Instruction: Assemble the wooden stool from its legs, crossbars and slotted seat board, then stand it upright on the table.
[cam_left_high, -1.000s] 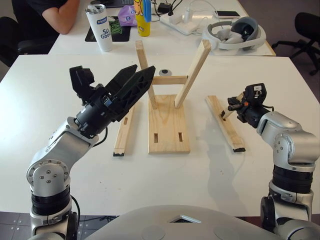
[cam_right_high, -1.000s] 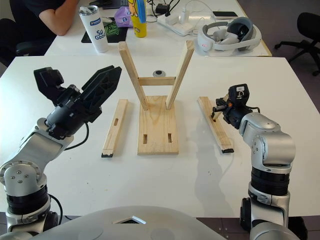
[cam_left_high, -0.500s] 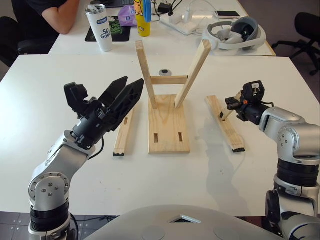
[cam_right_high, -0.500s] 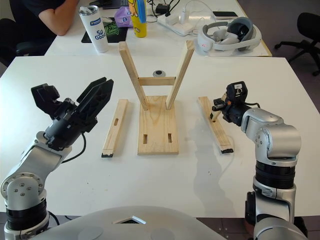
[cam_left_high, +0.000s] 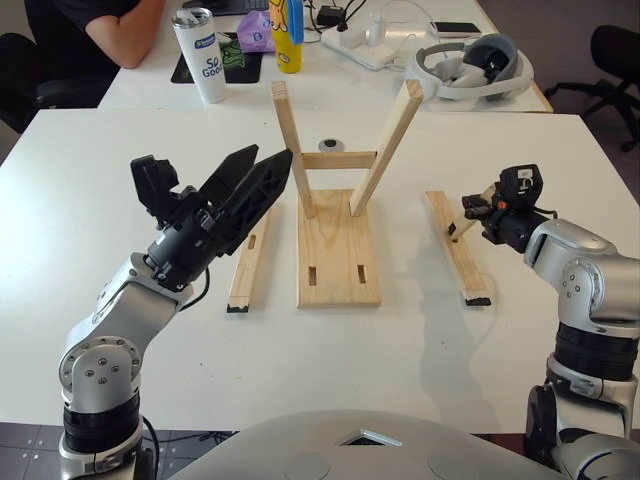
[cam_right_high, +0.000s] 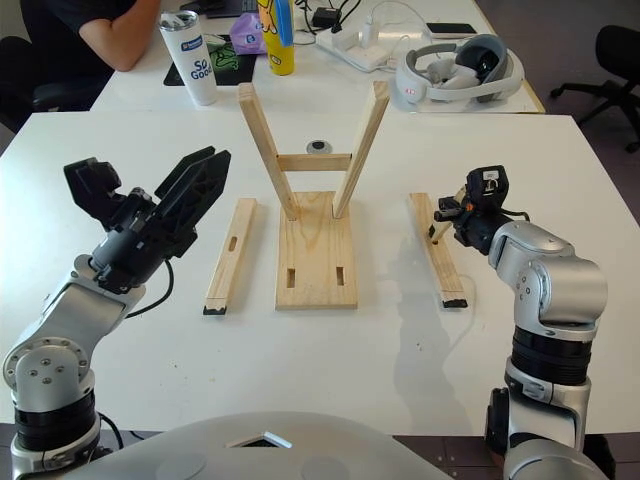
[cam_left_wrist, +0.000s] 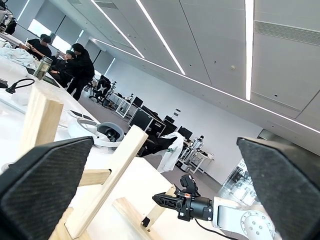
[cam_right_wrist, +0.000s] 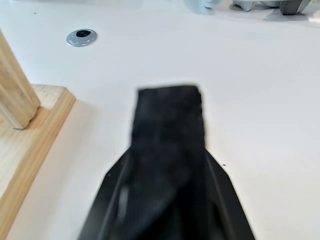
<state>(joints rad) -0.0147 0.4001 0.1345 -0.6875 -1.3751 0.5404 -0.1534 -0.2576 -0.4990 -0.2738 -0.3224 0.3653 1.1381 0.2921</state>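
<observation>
Since a second ago the right loose leg (cam_left_high: 457, 245) has slid a little toward the robot's right on the table (cam_left_high: 300, 350), its far end carried along with the right gripper (cam_left_high: 480, 208), which has drawn back the same way. Left gripper (cam_left_high: 272, 153) dipped away and has come back up near where it was. It now hangs above the left loose leg (cam_left_high: 250, 258), just beside the standing frame, fingers spread wide and holding nothing. Right gripper's fingers look clamped on the top of a short crossbar (cam_left_high: 463, 228), a stub that slants down to the right loose leg and seems seated in it; the joint itself is too small to confirm. Seat board (cam_left_high: 338, 250) lies flat at mid-table with two upright legs (cam_left_high: 292, 150) planted at its far end, splayed outward and tied by a crossbar (cam_left_high: 338, 159); the two near slots are open. Roughly half built by my reckoning. Hazards: the open left fingers sit close to the nearer upright, so a sideways swing could knock the frame askew or out of its slots. On the right, lifting by the stub alone may pull it free of the leg, or let the leg pivot and drop
</observation>
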